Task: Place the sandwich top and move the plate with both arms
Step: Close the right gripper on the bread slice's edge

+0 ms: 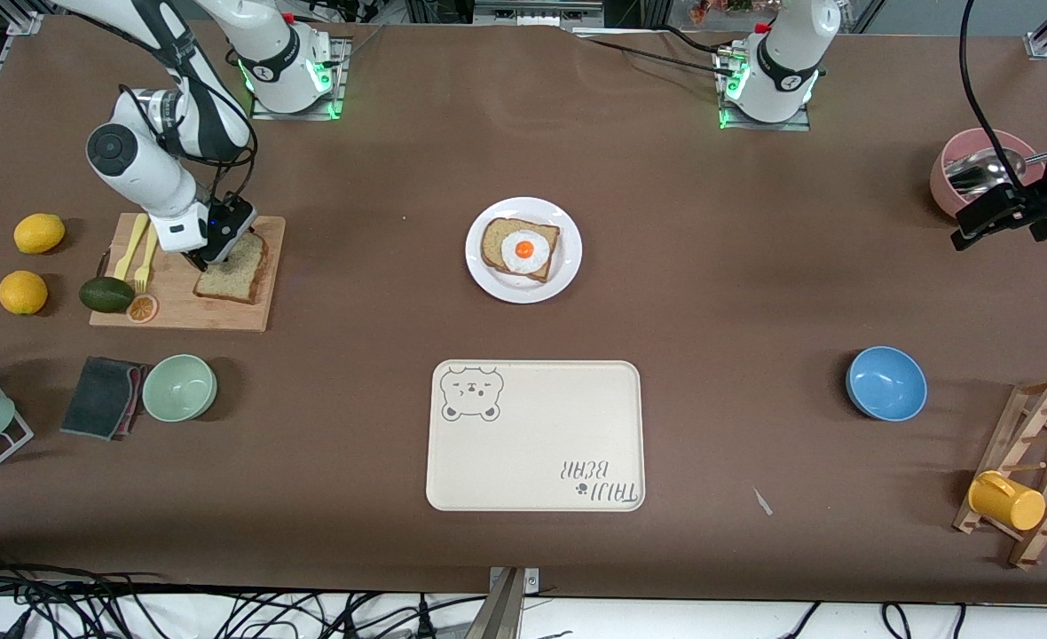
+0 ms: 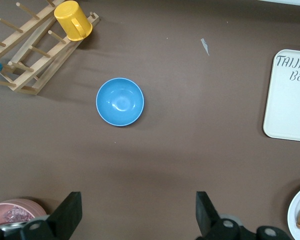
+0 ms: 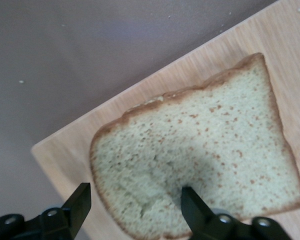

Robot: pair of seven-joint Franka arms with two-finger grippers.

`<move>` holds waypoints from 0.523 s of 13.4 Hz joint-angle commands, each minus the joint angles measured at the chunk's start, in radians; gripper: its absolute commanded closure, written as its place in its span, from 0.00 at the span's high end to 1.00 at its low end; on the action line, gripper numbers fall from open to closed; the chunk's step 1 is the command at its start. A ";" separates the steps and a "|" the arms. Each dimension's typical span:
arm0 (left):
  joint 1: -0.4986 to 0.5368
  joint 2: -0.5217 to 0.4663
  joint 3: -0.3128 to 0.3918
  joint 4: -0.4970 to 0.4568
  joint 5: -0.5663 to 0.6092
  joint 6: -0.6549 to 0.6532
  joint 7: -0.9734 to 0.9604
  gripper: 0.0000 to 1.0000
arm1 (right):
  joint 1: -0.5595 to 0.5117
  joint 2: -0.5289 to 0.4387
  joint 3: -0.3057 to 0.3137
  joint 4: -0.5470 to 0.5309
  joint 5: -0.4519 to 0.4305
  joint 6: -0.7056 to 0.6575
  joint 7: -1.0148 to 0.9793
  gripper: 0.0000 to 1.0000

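lowest in the front view lies the cream bear tray (image 1: 535,435), and just farther from the camera the plate (image 1: 523,249) carries an egg-topped bread slice (image 1: 520,248). toward the right arm's end of the bench (image 1: 754,293), the sandwich top (image 1: 232,269) lies flat on a wooden cutting board (image 1: 188,275); the right end effector (image 1: 210,257) is down at it, fingers (image 3: 196,209) spread, one over the crumb and one past the crust. the left end effector (image 2: 135,215) waits released above the bench beside a pink bowl (image 1: 976,169).

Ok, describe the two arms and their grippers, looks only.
Both arms are white, rounded and jointed, with black bands and black cables along them. Their bases glow green and carry a red spot on top. The right gripper is black with a small blue light beside it; the left gripper is black too, with flat, wedge-shaped fingers.
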 commanded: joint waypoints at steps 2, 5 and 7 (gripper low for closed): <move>0.001 -0.008 -0.001 0.006 -0.025 -0.011 0.002 1.00 | -0.003 -0.058 0.017 -0.018 -0.012 -0.068 0.058 0.81; 0.001 -0.008 -0.001 0.006 -0.025 -0.011 0.002 1.00 | -0.002 -0.052 0.048 -0.027 -0.012 -0.075 0.141 0.73; 0.001 -0.008 -0.001 0.006 -0.025 -0.011 0.002 1.00 | -0.002 -0.055 0.050 -0.027 -0.014 -0.092 0.143 0.69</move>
